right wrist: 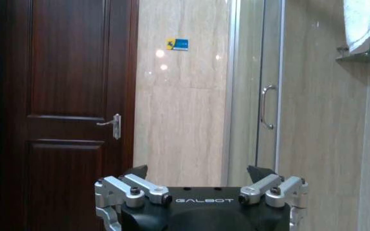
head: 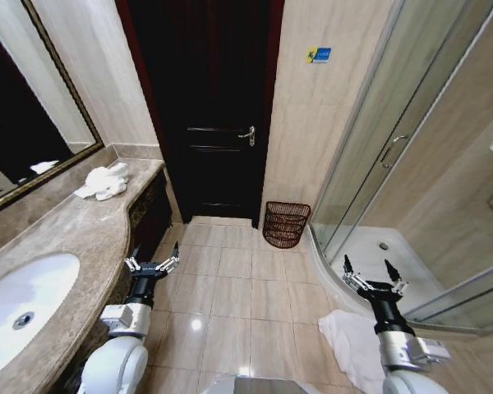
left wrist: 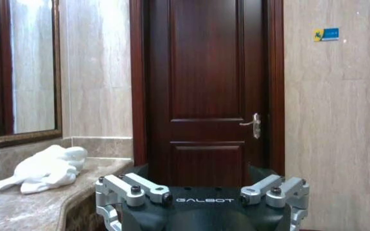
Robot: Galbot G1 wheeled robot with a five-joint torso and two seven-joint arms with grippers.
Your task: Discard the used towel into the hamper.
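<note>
Both pincers hang low in front of the robot with nothing in them. On the robot's left, the left gripper (head: 152, 261) points forward over the tiled floor (head: 230, 295), its 2 fingers spread wide, just beside the dark front of the vanity. The right gripper (head: 373, 274) is held the same way on the other side, its 2 fingers also spread wide, above the floor near the curved step of the shower stall (head: 411, 164).

Ahead of both grippers, and well apart from them, the hamper (head: 285, 224) stands upright on the floor against the wall, between the dark door (head: 209, 107) and the glass shower. It sits closer to the right gripper's line than to the left's.

Left of the left gripper and farther forward, a crumpled white towel (head: 103, 181) lies on the stone counter (head: 82, 238) near the wall corner; the left wrist view shows the same towel (left wrist: 44, 168) resting on the counter beside the mirror (left wrist: 18, 67), with the door (left wrist: 204, 96) straight ahead. Nearer the robot, the white sink (head: 20, 308) is set into that counter.

Just below and behind the right gripper, a white cloth (head: 349, 341) lies flat on the floor beside the right arm. In the right wrist view, the door (right wrist: 69, 96) and the shower door handle (right wrist: 265, 106) lie ahead, and the right gripper (right wrist: 198, 174) stands wide apart.
</note>
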